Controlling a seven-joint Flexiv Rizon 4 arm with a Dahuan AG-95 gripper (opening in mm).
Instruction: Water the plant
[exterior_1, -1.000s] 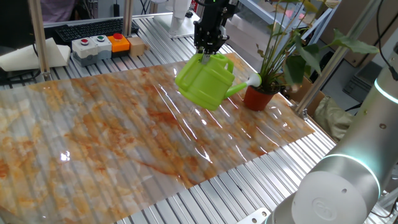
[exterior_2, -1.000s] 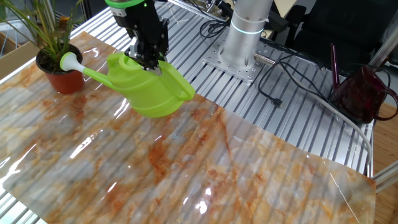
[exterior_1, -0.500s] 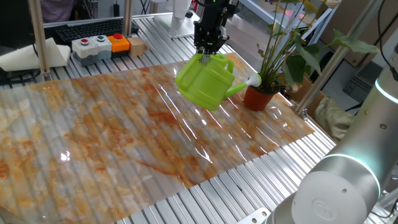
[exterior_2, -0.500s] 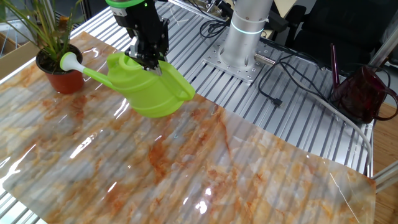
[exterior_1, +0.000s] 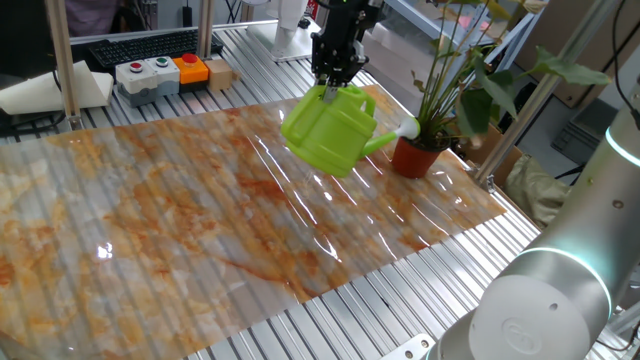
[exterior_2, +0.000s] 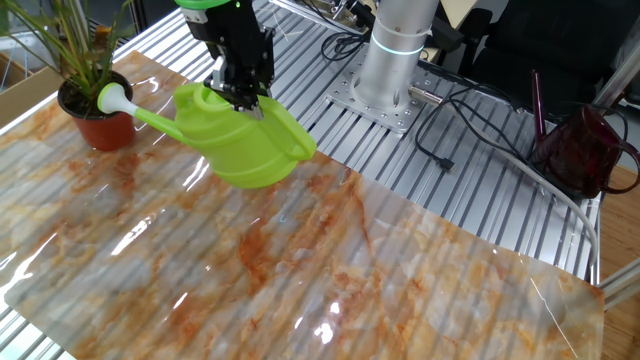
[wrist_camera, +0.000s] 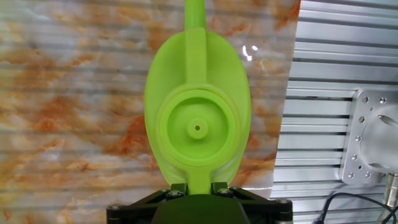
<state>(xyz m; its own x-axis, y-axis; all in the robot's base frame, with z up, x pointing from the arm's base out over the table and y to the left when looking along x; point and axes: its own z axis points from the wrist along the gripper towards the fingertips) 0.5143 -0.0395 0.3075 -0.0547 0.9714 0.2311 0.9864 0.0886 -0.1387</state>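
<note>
Almost nothing has shifted in the past second: the gripper (exterior_1: 332, 80) hangs in the same spot, and the lime-green watering can (exterior_1: 330, 130) it carries has edged only a touch sideways in the other fixed view.

Nearest the camera in one fixed view is the rounded grey shell of the robot arm (exterior_1: 560, 300), filling the lower right corner. Beyond it spreads a glossy orange-and-white marbled sheet (exterior_1: 180, 210) laid over the ribbed aluminium table (exterior_1: 370, 320).

Above the middle of the sheet the watering can floats clear of the surface. The gripper's fingers (wrist_camera: 214, 186) are nearly closed, pinched on the can's thin handle, seen from above in the hand view with the can's round top directly below. The spout runs out sideways and its white rose (exterior_2: 111, 99) sits over the rim of the pot.

The plant (exterior_1: 455, 70) stands at the sheet's far edge in a small terracotta-red pot (exterior_1: 416, 155), its long stems and dark leaves rising past the spout. Nothing lies between can and pot.

Farther back are a grey box with coloured buttons (exterior_1: 160, 75), a black keyboard (exterior_1: 140, 47), the arm's silver base (exterior_2: 395, 60), trailing black cables (exterior_2: 470, 120) and a dark red watering can.
</note>
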